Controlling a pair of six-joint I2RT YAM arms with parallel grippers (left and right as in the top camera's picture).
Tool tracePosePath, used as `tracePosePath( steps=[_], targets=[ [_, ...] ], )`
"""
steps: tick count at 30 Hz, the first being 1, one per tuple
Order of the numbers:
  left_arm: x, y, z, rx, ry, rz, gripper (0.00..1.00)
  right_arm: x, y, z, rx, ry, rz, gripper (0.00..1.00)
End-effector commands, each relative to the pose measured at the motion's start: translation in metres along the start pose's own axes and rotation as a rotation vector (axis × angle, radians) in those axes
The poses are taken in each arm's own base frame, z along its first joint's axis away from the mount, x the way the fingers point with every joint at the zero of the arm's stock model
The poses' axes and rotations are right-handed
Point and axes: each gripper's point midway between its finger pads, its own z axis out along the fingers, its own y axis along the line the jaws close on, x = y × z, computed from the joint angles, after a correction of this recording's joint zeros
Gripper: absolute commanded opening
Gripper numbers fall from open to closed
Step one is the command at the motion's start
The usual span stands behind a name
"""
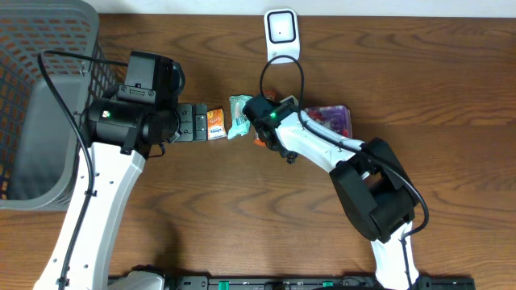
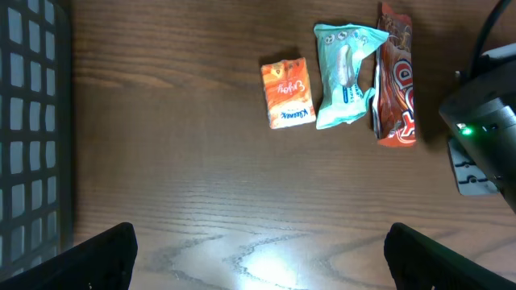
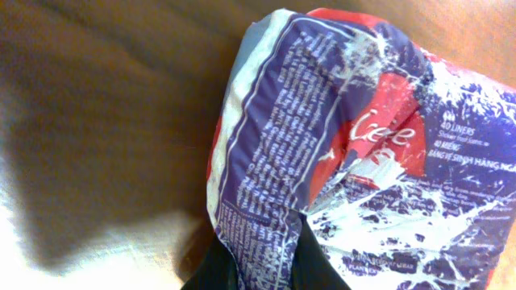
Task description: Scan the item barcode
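The packet is a thin, crinkled plastic bag of liners in purple, red and white. It lies at about 3 o'clock from the middle of the table, partly under the right arm. It looks light and soft, so the film will likely fold and sag from wherever it is held, and its glossy skin may slip. The right gripper is pressed together on a gathered fold at the packet's end; whether the packet is clear of the wood I cannot tell. No barcode can be made out, only fine print, and creases may hide it, so a hold at an edge that leaves a flat face free would suit best. The left gripper is spread wide and holds nothing. The scanner stands at 11 o'clock from the packet, and a black cable loops between the two and could snag. At 9 o'clock from the packet, close by the right wrist, lie a red bar, a teal pouch and an orange carton. A grey basket sits well apart at the table's 9 o'clock
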Motion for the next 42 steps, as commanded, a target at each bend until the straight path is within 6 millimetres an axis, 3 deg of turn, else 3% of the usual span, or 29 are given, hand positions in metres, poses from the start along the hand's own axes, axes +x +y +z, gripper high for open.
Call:
tracePosePath(
  steps=[1,6,11,17,19,23,29,33,38,42],
  targets=[
    [0.001,0.001,-0.001,-0.008,-0.001,-0.001,0.98,0.006,-0.004,-0.003,-0.041,0.063,0.086,0.01],
    [0.001,0.001,-0.001,-0.008,-0.001,-0.001,0.98,-0.021,-0.027,-0.043,-0.21,0.053,0.196,0.01],
    [0.001,0.001,-0.001,-0.008,-0.001,-0.001,0.98,-0.049,-0.035,-0.089,-0.567,0.009,0.246,0.01],
    [0.001,0.001,-0.001,-0.008,-0.001,-0.001,0.98,-0.063,-0.046,-0.123,-0.996,-0.005,0.291,0.01],
    [0.001,0.001,-0.001,-0.008,-0.001,-0.001,0.98,-0.064,-0.05,-0.126,-1.115,-0.006,0.297,0.01],
    [0.001,0.001,-0.001,-0.008,0.0,-0.001,0.98,-0.058,-0.059,-0.112,-1.233,0.026,0.364,0.01],
    [0.001,0.001,-0.001,-0.008,-0.001,-0.001,0.98,-0.048,-0.052,-0.102,-1.56,-0.016,0.424,0.01],
    [0.001,0.001,-0.001,-0.008,-0.001,-0.001,0.98,-0.037,-0.056,-0.09,-1.67,-0.048,0.461,0.01],
    [0.001,0.001,-0.001,-0.008,-0.001,-0.001,0.98,-0.019,-0.071,-0.041,-1.491,0.019,0.579,0.08],
    [0.001,0.001,-0.001,-0.008,-0.001,-0.001,0.98,-0.001,-0.09,-0.002,-1.27,0.092,0.649,0.27]
  ],
)
